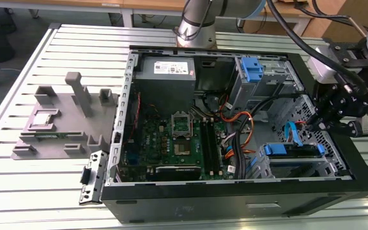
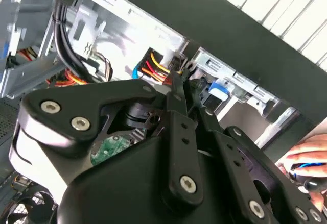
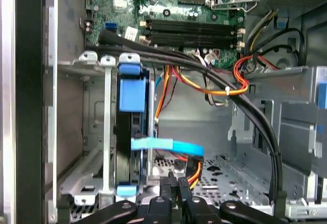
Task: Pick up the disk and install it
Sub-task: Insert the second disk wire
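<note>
One gripper [image 1: 319, 125], fingers pinched on something thin, hangs lower right above the disk [image 1: 291, 149], seated on edge in its bay.

We see a slatted aluminium table [image 1: 37, 201] carrying everything. Directly on it lies an open black computer case [image 1: 235, 203], its side panel off, right beneath the jaws. Well away from the jaws, past the case's far wall, a grey plastic fixture [image 1: 63, 122] sits on the slats, with a small black-and-silver bracket [image 1: 91, 176] beside the case's corner.
</note>
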Motion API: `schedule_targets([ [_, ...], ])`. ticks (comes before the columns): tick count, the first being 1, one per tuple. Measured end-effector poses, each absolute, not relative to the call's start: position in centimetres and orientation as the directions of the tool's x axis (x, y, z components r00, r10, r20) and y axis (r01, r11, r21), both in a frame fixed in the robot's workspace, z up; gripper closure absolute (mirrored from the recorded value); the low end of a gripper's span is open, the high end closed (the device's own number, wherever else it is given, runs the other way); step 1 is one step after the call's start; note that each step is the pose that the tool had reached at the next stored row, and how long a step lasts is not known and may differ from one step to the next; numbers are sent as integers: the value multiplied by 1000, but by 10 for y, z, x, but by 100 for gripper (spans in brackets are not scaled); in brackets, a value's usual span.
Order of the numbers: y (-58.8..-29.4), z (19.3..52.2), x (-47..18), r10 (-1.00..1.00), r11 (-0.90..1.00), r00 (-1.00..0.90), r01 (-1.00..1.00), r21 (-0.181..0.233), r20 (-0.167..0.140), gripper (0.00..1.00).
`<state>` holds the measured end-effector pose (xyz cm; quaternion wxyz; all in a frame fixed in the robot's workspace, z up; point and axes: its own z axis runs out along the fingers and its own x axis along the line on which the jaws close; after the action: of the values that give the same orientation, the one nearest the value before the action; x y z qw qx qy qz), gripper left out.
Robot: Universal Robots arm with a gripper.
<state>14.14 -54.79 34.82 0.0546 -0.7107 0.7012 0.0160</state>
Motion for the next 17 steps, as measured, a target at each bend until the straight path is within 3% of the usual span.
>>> schedule_targets([
  [17,-568,343,134,-995,-12,19,-997,-75,-95,83],
])
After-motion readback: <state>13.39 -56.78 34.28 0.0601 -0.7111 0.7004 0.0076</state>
